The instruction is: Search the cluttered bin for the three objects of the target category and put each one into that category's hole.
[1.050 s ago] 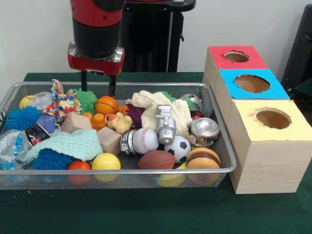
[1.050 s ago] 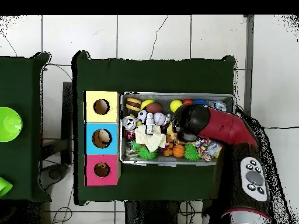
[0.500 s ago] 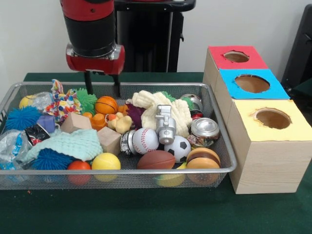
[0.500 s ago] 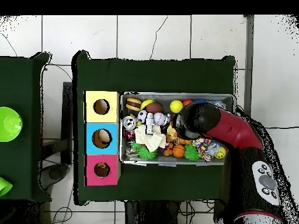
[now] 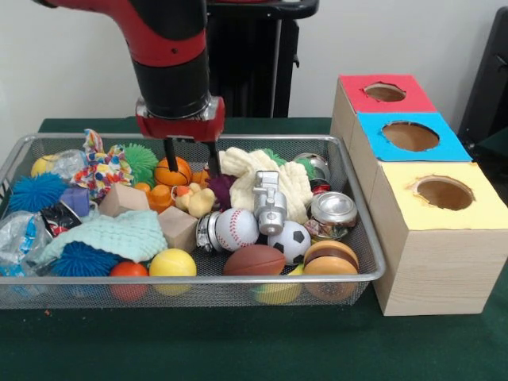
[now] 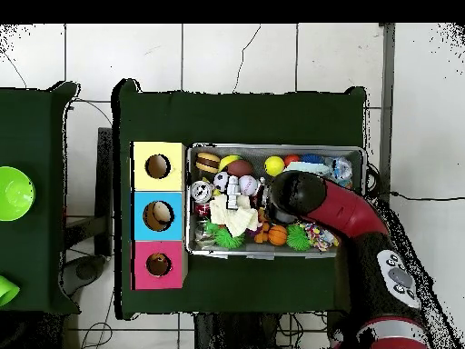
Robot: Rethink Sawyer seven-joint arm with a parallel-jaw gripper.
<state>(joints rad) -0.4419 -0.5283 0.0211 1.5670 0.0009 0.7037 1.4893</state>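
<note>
A wire bin holds mixed clutter. Among it are a small basketball, a baseball, a soccer ball, a brown football, a yellow ball and a yellow rubber duck. My gripper hangs open low over the back of the bin. Its right finger is beside the basketball and its left finger is by the cream cloth. Nothing is between the fingers. In the overhead view the arm's head hides the gripper.
To the right of the bin stands a wooden box with a red hole top, a blue one and a yellow one. The bin also holds wooden blocks, a crushed can, blue spiky balls and a mint cloth.
The gripper has moved right and dropped lower in the front view, from above the bin's back rim to just over the basketball and duck. The objects have not moved.
</note>
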